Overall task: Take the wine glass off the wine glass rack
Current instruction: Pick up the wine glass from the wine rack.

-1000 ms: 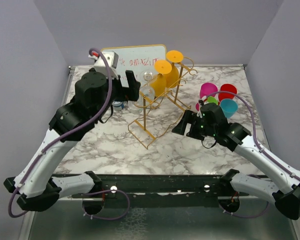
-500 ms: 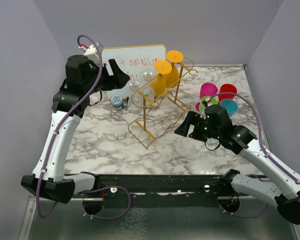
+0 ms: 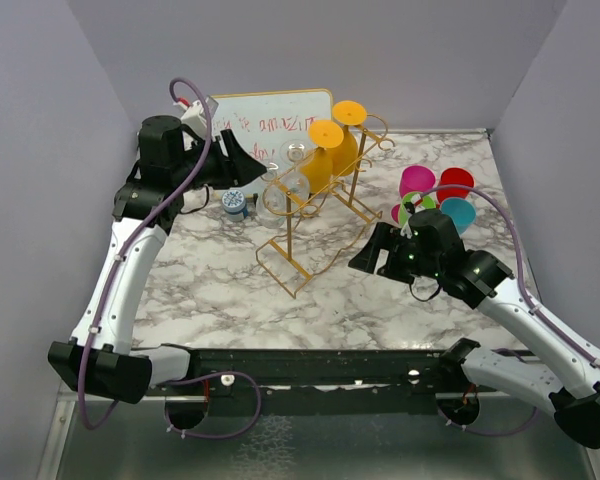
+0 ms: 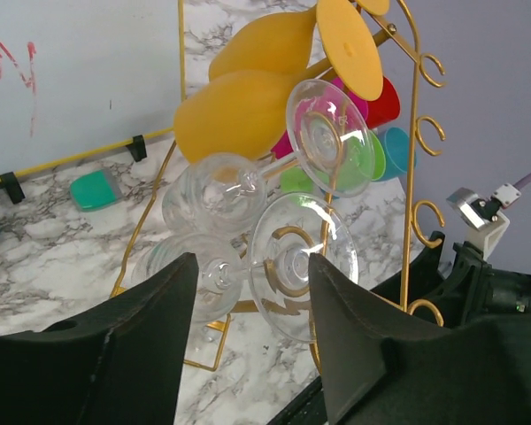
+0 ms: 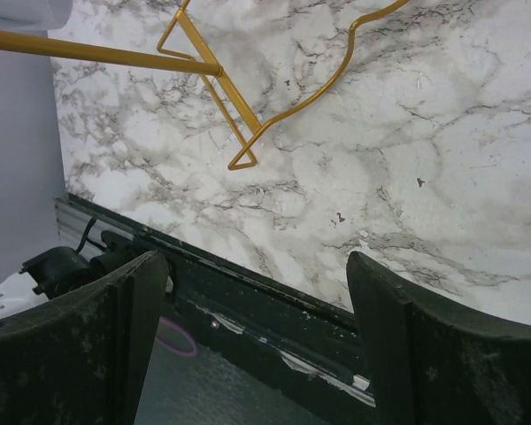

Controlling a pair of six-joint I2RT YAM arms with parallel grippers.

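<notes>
Our left gripper (image 4: 252, 266) and right gripper (image 5: 252, 292) both gape empty; we should pinch the nearest clear wine glass (image 4: 294, 262) by its stem, sliding it off the wine glass rack's (image 4: 413, 168) rails.

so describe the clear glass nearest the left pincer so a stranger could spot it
On the marble table, a gold wire rack stands in front of the whiteboard, carrying four glasses on its slanted rails. Yours is the clear wine glass lowest on the rails, its round foot facing the open left pincer; the other clear glass hangs just above it, and the two yellow glasses sit beyond.
</notes>
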